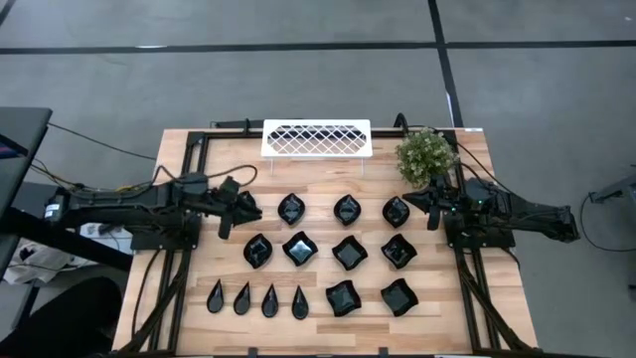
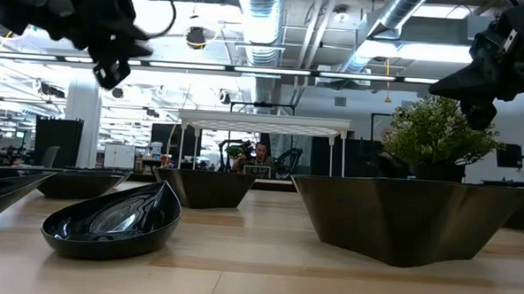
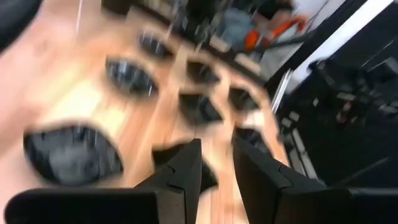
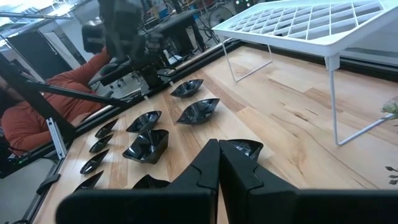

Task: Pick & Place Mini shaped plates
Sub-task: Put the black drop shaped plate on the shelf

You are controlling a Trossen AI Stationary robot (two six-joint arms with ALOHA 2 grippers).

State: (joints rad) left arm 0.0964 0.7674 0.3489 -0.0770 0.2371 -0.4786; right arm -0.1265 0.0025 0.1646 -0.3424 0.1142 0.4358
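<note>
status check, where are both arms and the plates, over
Left end effector open, empty, above table's left. Right end effector shut, empty. Mini shaped plates in rows, untouched. Nothing blocking.

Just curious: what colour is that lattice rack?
White; the rack shows best in the right wrist view.

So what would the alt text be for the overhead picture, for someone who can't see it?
Seen from above, a wooden table holds small glossy black plates in three rows, with a white lattice rack and a small green plant at the far edge. Two dark robot arms reach in, the left gripper and right gripper poised beside the top row.
</note>
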